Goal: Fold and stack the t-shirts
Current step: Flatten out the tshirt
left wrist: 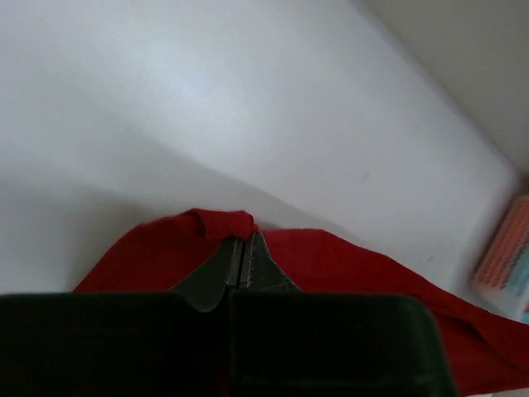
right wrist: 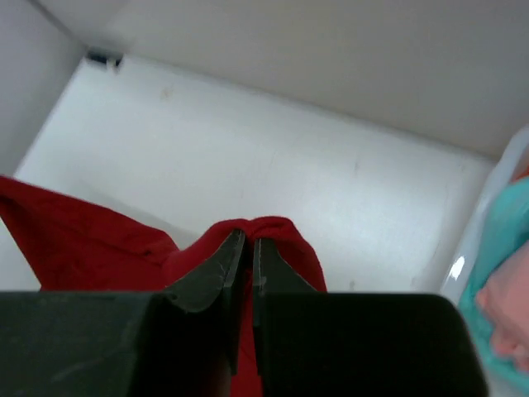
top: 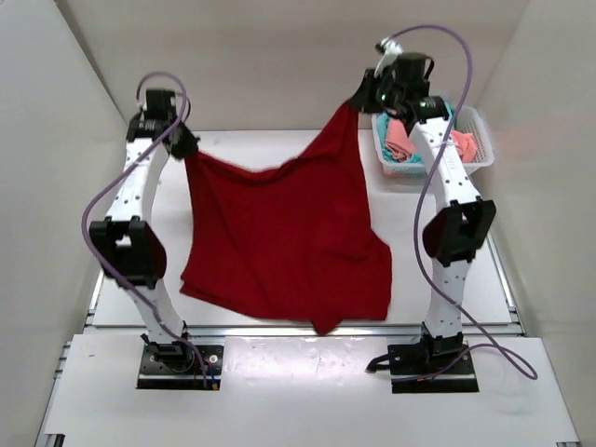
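The large dark red t-shirt (top: 284,233) hangs stretched between both grippers, its lower part draped on the table. My left gripper (top: 183,144) is shut on its left top corner; the left wrist view shows the cloth (left wrist: 347,265) pinched at the gripper (left wrist: 245,240). My right gripper (top: 358,96) is shut on the right top corner, held higher; the right wrist view shows cloth (right wrist: 74,236) bunched over the gripper (right wrist: 249,238). The salmon pink t-shirt (top: 402,140) and the teal t-shirt (top: 445,112) lie in the basket.
A white mesh basket (top: 480,154) stands at the back right of the table, partly behind the right arm; it also shows at the right edge of the right wrist view (right wrist: 479,240). White walls enclose the table at the back and both sides.
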You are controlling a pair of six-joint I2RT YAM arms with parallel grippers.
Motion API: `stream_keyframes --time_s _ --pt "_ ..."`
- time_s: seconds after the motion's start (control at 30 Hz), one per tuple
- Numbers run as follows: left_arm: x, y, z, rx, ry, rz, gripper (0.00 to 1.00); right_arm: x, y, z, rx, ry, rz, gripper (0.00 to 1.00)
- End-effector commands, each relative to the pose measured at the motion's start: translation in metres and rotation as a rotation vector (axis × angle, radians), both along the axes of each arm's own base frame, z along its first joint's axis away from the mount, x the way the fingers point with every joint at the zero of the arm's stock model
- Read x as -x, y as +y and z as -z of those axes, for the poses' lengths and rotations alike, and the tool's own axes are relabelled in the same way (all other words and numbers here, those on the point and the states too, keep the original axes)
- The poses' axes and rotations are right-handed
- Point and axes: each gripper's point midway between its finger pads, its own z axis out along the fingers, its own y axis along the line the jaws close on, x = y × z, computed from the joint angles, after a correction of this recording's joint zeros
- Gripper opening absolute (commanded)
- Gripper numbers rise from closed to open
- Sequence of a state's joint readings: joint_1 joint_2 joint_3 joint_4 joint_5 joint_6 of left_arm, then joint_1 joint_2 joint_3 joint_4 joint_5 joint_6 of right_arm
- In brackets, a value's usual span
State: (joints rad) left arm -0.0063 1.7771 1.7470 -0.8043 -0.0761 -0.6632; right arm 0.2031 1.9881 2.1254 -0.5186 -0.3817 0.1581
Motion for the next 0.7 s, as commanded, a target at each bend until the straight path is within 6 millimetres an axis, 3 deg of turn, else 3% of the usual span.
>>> stream_keyframes --time_s 0.0,0.03,0.07,0.1,0.13,0.17,0.2,0.23,0.27,0.3,0.33,0.37,0.4,0.43,0.47,0.53,0.57,0.63,0.67 --pt "-0.028 0.003 -0.149 -0.034 -0.339 0.028 0.00 0.020 -0.033 -0.201 -0.154 -0.433 0.032 0.00" --pt "-0.031 0.005 -0.166 -0.048 -0.374 0.029 0.00 0.028 -0.043 -0.229 -0.177 -0.516 0.036 0.00" --pt "-0.025 0.007 -0.209 -0.055 -0.467 0.017 0.00 0.050 -0.058 -0.266 -0.216 -0.621 0.050 0.00" --pt "-0.020 0.025 -0.226 -0.055 -0.504 -0.025 0.00 0.070 -0.064 -0.271 -0.236 -0.632 0.063 0.00" --pt "-0.011 0.028 -0.253 -0.041 -0.573 -0.043 0.00 0.075 -0.073 -0.286 -0.245 -0.705 0.096 0.00" --pt "0.001 0.034 -0.264 -0.030 -0.602 -0.059 0.00 0.089 -0.077 -0.291 -0.222 -0.734 0.118 0.01" --pt "-0.001 0.038 -0.249 -0.024 -0.576 -0.070 0.00 0.093 -0.075 -0.292 -0.195 -0.736 0.118 0.00" --pt "0.014 0.042 -0.268 -0.030 -0.639 -0.094 0.00 0.092 -0.076 -0.284 -0.182 -0.699 0.129 0.00" --pt "0.021 0.037 -0.249 -0.025 -0.597 -0.090 0.00 0.093 -0.072 -0.276 -0.167 -0.677 0.118 0.00" --pt "0.018 0.034 -0.219 -0.030 -0.545 -0.088 0.00 0.087 -0.067 -0.255 -0.156 -0.624 0.110 0.00" --pt "0.027 0.033 -0.223 -0.031 -0.572 -0.090 0.00 0.080 -0.064 -0.226 -0.143 -0.557 0.099 0.00" --pt "0.029 0.031 -0.192 -0.017 -0.509 -0.089 0.00 0.076 -0.058 -0.208 -0.130 -0.519 0.094 0.01" --pt "0.031 0.026 -0.158 -0.004 -0.448 -0.083 0.00 0.069 -0.052 -0.166 -0.098 -0.434 0.081 0.00" --pt "0.030 0.024 -0.147 0.009 -0.443 -0.082 0.00 0.063 -0.047 -0.125 -0.085 -0.352 0.067 0.00" --pt "0.035 0.018 -0.104 0.026 -0.362 -0.071 0.00 0.062 -0.041 -0.107 -0.080 -0.322 0.041 0.00" --pt "0.043 0.012 -0.027 0.053 -0.229 -0.056 0.00 0.063 -0.034 -0.027 -0.059 -0.160 0.009 0.00" --pt "0.045 0.014 -0.011 0.052 -0.201 -0.060 0.00 0.065 -0.033 -0.013 -0.050 -0.138 0.005 0.00" --pt "0.063 0.007 0.045 0.042 -0.088 -0.046 0.00 0.078 -0.029 0.039 -0.009 -0.051 -0.001 0.00" --pt "0.066 0.005 0.056 0.039 -0.066 -0.043 0.00 0.079 -0.032 0.048 0.000 -0.040 0.015 0.00"
